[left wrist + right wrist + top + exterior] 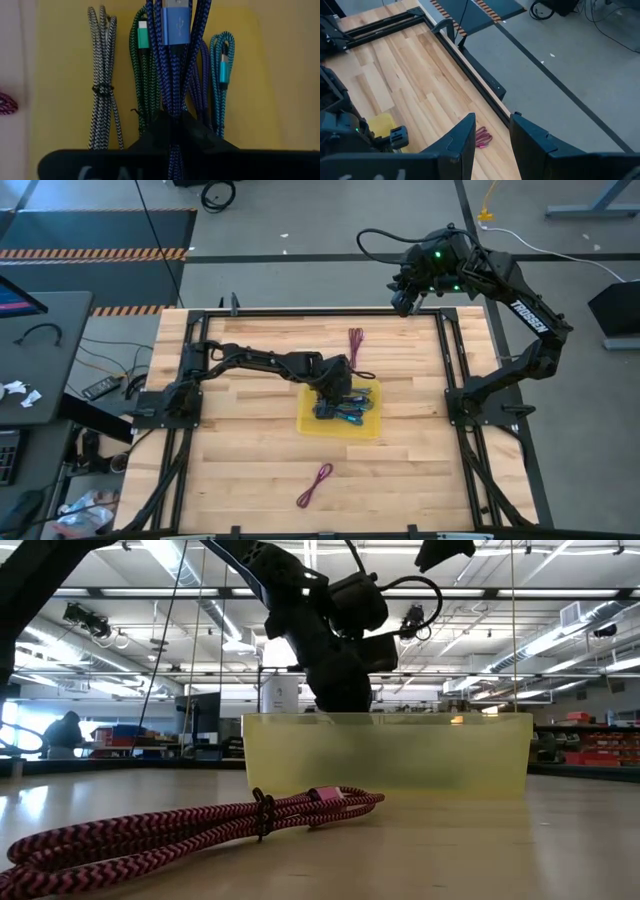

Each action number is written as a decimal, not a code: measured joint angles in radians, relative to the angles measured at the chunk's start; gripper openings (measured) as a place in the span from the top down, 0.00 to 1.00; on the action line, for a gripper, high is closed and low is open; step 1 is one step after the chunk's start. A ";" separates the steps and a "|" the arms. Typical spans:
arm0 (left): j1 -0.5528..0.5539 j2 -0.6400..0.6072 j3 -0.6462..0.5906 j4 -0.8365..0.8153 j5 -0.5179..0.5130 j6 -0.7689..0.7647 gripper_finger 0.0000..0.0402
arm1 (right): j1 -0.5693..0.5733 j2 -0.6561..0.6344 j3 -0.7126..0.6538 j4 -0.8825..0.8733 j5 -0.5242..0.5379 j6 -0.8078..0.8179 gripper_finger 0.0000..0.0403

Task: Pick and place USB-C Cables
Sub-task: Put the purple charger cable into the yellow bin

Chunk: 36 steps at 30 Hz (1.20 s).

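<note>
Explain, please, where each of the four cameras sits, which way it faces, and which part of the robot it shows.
High view: above the table, facing straight down; both arms show, left gripper over the yellow tray.
Low view: at table height, facing level across; left arm above the tray, maroon cable in front.
Left wrist view: on the left arm, facing down at tray cables; its fingers clamp the blue cable.
Right wrist view: on the raised right arm, facing table edge and floor; right gripper open.
Shared: the tray appears in all four.

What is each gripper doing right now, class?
Left gripper: shut on the blue cable over the yellow tray.
Right gripper: open, holding nothing.
</note>
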 joint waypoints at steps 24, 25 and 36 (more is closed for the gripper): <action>-0.001 0.051 0.002 0.014 0.002 -0.021 0.95 | 0.000 0.000 0.000 0.000 -0.006 -0.026 0.69; -0.001 0.052 0.002 0.015 0.003 -0.028 0.95 | 0.000 0.000 0.000 0.000 -0.007 -0.026 0.69; -0.002 0.056 -0.001 0.034 -0.020 -0.031 0.81 | 0.000 0.001 0.000 -0.001 -0.008 -0.034 0.69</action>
